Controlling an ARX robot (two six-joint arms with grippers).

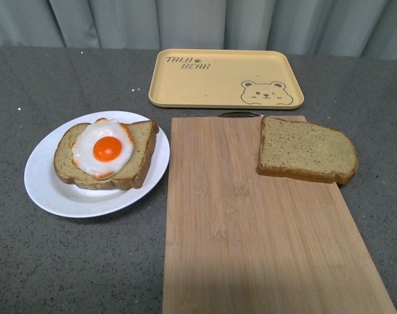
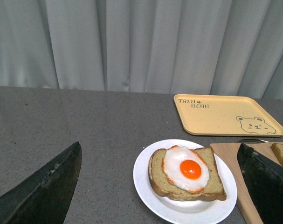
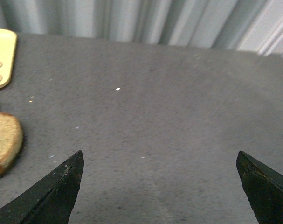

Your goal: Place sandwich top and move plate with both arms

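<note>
Quick rundown of what you've got, biggest stuff first. Everything sits on a grey speckled countertop point(image 1: 67, 261). A long pale wooden cutting board point(image 1: 250, 229) runs down the middle-right. At the far side, just beyond the board's end, there's a rectangular yellow tray with a bear drawing point(image 1: 205, 82). Nothing is on it, so my guess is that's where the plate ends up.

The round white plate point(image 1: 44, 186) is left of the board, close beside it, which puts it on your left arm's side. On it lies a brown wholegrain bread slice point(image 1: 140, 154) carrying a fried egg with an orange yolk point(image 1: 103, 149). That's the base, ready for its lid.

The sandwich top point(image 1: 306, 150), a plain brown speckled slice with a darker crust, lies flat on the far right corner of the board and hangs a little over the right edge. It's well apart from the plate, so stacking hasn't started. That overhang should give a finger something to get under.

Neither arm shows in the front view. From the wrist cameras, your left gripper point(image 2: 158, 145) is spread wide with nothing in it and looks toward the plate. Your right gripper point(image 3: 160, 154) is also spread wide and empty over bare counter. The plain slice is just off to its side, so I'd send the right arm for it.
</note>
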